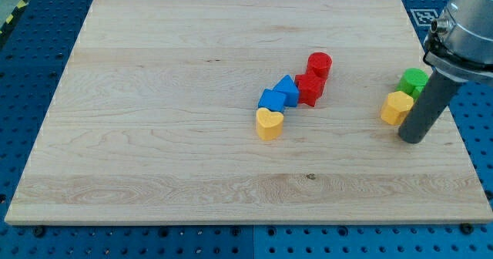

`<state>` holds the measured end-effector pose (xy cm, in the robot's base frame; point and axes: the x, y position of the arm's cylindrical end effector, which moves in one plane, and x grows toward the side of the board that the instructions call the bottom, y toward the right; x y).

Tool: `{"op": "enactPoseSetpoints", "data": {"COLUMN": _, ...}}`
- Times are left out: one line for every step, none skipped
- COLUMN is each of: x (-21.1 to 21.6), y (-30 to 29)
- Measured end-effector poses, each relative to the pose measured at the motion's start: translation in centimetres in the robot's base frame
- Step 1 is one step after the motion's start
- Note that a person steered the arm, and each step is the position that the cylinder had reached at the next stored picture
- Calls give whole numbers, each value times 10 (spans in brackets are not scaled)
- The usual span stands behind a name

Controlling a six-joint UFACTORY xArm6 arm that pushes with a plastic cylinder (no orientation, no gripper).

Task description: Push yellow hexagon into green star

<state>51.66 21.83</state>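
Note:
The yellow hexagon [397,107] lies near the board's right edge. The green star [414,82] sits just above and to its right, touching it. My tip [411,139] rests on the board just below and right of the yellow hexagon, close to it or touching it. The rod rises from there to the arm's grey body [462,28] at the view's top right, which hides part of the green star's right side.
A cluster sits mid-board: a red cylinder [319,64], a red block [309,89], two blue blocks [287,90] [271,100] and a yellow heart [269,123]. The wooden board [154,97] lies on a blue perforated table [31,74].

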Motion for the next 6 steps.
{"op": "enactPoseSetpoints", "data": {"x": 0, "y": -42}}
{"op": "enactPoseSetpoints", "data": {"x": -19, "y": -34}}
{"op": "enactPoseSetpoints", "data": {"x": -19, "y": -7}}
{"op": "enactPoseSetpoints", "data": {"x": -24, "y": -6}}
{"op": "enactPoseSetpoints", "data": {"x": -15, "y": -11}}
{"op": "enactPoseSetpoints", "data": {"x": -6, "y": -47}}
